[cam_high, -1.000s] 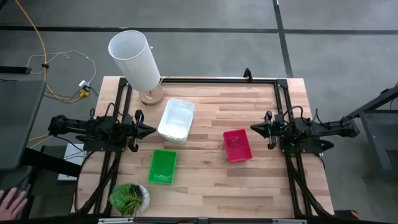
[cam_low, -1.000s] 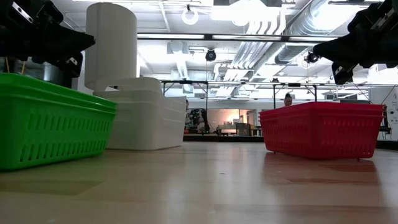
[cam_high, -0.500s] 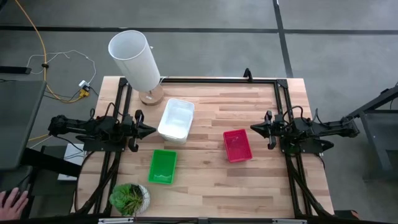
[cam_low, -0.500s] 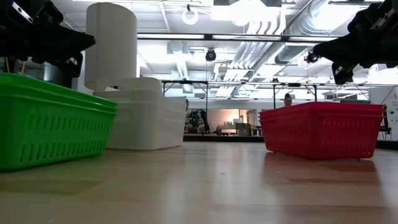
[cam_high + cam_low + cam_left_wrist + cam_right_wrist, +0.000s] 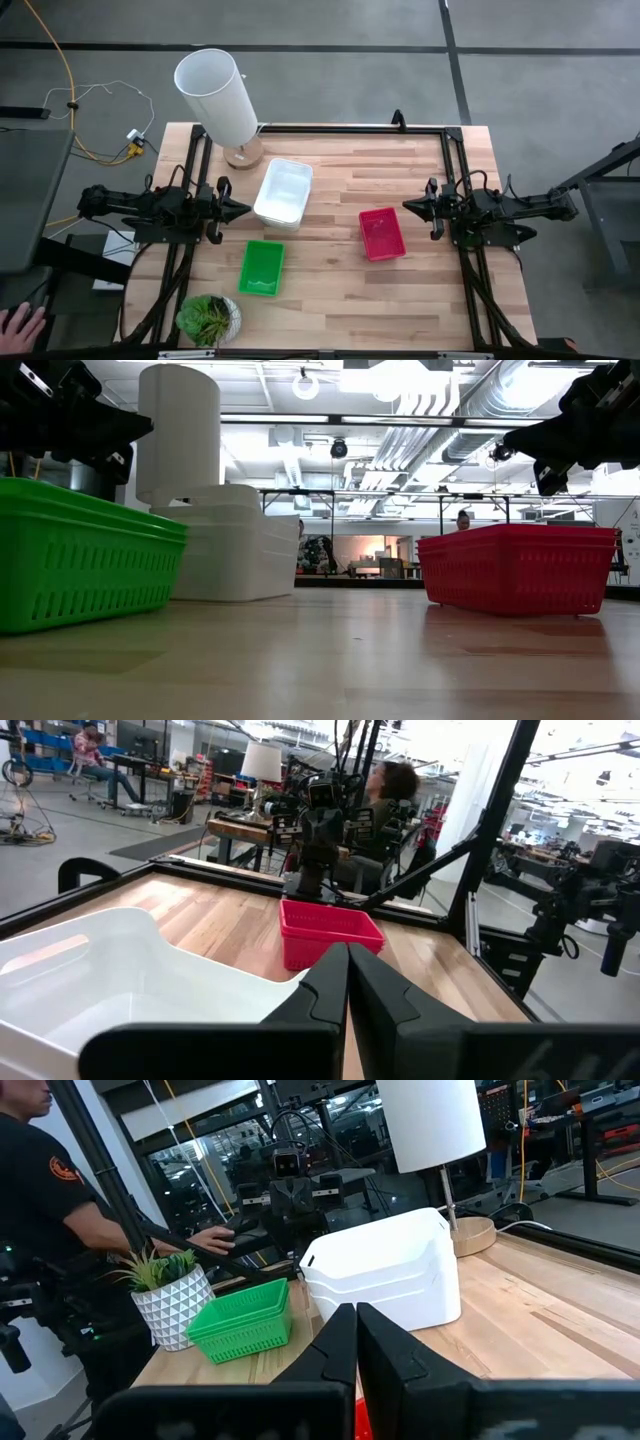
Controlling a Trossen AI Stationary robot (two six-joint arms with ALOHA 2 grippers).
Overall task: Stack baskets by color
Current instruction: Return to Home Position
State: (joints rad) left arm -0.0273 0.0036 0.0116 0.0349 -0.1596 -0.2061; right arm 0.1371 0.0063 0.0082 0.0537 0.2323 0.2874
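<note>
Three piles of baskets rest on their bottoms on the wooden table: white baskets (image 5: pixel 283 191) left of centre, green baskets (image 5: pixel 262 267) near the front left, red baskets (image 5: pixel 381 233) right of centre. My left gripper (image 5: pixel 244 209) hovers shut at the table's left side, pointing level toward the white baskets (image 5: pixel 120 970). My right gripper (image 5: pixel 408 207) hovers shut at the right side, pointing level just above the red baskets (image 5: pixel 518 568). Neither touches a basket.
A tall white cylinder lamp (image 5: pixel 216 97) stands at the far left corner on a round wooden base. A small potted plant (image 5: pixel 209 318) sits at the near left corner. A person's hand (image 5: pixel 18 325) shows beside the table's near left. Bare wood lies between the piles.
</note>
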